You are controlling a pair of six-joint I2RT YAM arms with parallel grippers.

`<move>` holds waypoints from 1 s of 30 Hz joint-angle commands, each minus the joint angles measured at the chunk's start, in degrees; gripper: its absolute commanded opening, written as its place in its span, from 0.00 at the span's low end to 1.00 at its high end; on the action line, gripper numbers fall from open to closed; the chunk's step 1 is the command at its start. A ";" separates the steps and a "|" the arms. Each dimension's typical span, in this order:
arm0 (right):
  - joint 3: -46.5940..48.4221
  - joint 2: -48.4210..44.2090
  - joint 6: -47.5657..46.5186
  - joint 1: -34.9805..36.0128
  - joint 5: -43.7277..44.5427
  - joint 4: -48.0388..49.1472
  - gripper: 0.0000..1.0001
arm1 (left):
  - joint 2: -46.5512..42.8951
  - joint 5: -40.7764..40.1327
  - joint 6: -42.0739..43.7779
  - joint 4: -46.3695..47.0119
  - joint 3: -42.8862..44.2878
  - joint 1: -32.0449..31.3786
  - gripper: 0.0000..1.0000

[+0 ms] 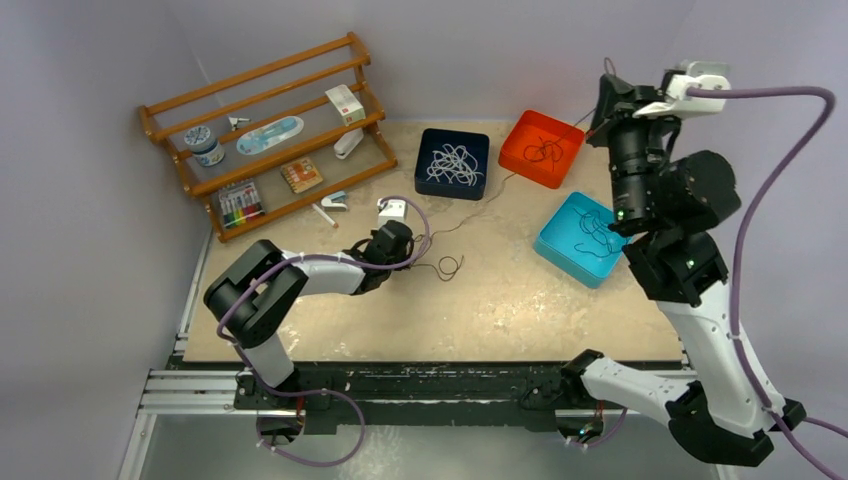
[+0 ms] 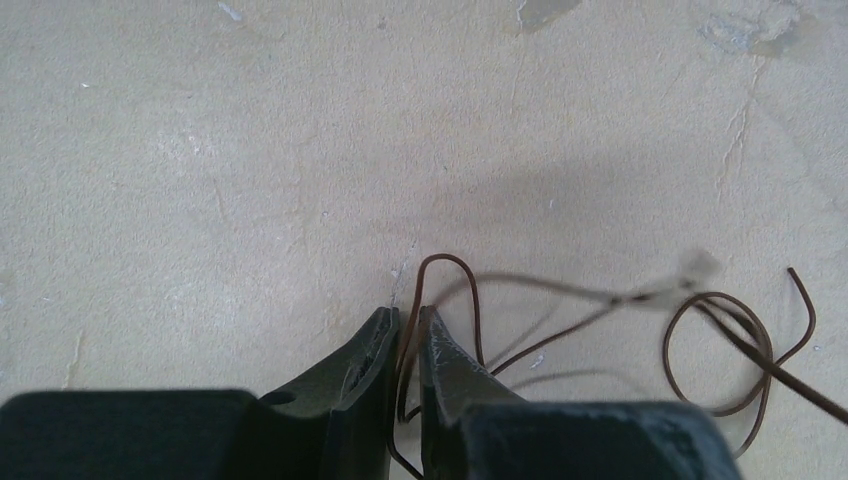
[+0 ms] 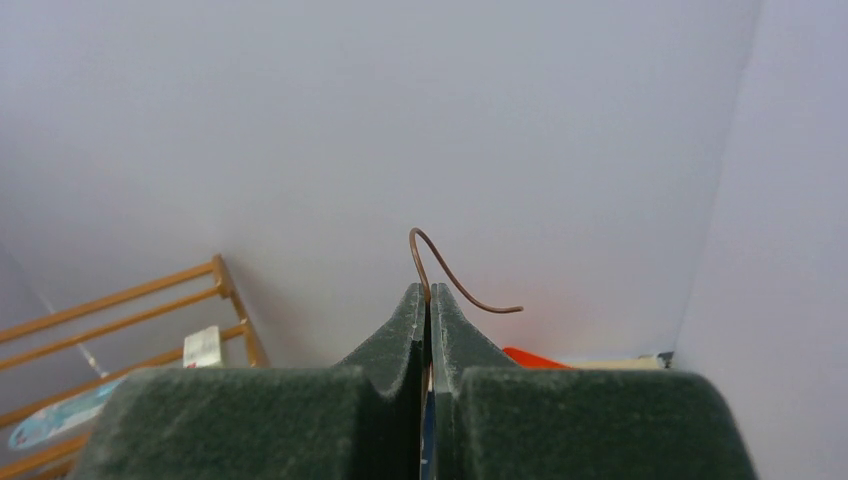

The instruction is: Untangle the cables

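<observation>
Raised at the top view's upper right, the right hand (image 3: 428,295) is clenched on an end of the brown cable (image 1: 450,267), which runs down to a loop on the counter (image 1: 520,310) at centre frame. The left hand (image 2: 410,318) straddles it there, fingers nearly together; pinching or not, I cannot tell.

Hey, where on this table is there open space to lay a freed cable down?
Widest bare patch: front centre of the table, bordered by the brown cable loop, the blue bin and the near edge. Crowded: the back, with the wooden rack, navy bin and orange bin, and the left tool beside the loop.
</observation>
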 commanded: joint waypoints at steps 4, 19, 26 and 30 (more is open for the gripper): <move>5.10 -2.23 -7.27 -0.21 5.38 4.73 0.00 | 3.08 0.74 -1.43 -4.92 -0.98 -0.04 0.06; 3.76 -2.76 -6.52 -0.19 1.18 1.81 0.00 | -6.16 0.20 -1.22 -8.71 0.34 -0.09 0.38; -0.33 -2.76 -2.50 -0.20 -3.26 0.20 0.00 | -19.57 -2.89 0.82 -13.72 2.61 -0.12 0.49; -1.90 -1.85 0.45 -0.19 -6.45 -1.05 0.00 | -24.20 -3.99 1.41 -15.62 3.37 -0.12 0.52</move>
